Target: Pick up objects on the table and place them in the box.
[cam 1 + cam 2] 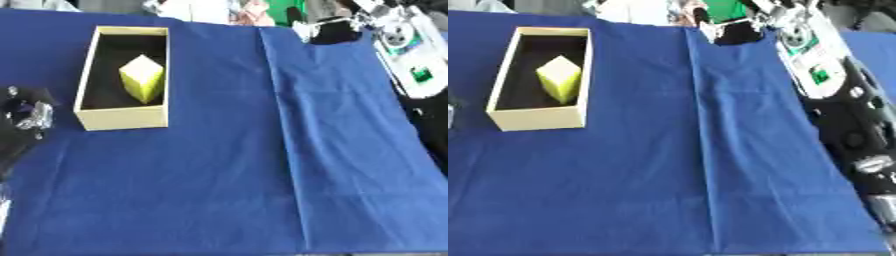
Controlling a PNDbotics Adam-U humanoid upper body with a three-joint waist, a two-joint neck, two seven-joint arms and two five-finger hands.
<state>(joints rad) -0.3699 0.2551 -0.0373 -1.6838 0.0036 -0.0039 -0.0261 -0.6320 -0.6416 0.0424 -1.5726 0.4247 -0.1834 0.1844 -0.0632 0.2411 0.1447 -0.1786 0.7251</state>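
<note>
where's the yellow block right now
The yellow block lies inside the open box, tilted against its dark floor, on the left side of the blue cloth toward the far edge in both eye views.

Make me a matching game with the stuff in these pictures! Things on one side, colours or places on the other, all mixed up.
Things:
1. box
2. block
3. cloth
4. device

Colours and places:
A. blue, spread over the table
B. yellow-green, lying inside the box
C. white with green parts, at the far right edge
D. cream walls, dark inside, standing at the far left

Pairs: 1-D, 2-B, 3-A, 4-C
</note>
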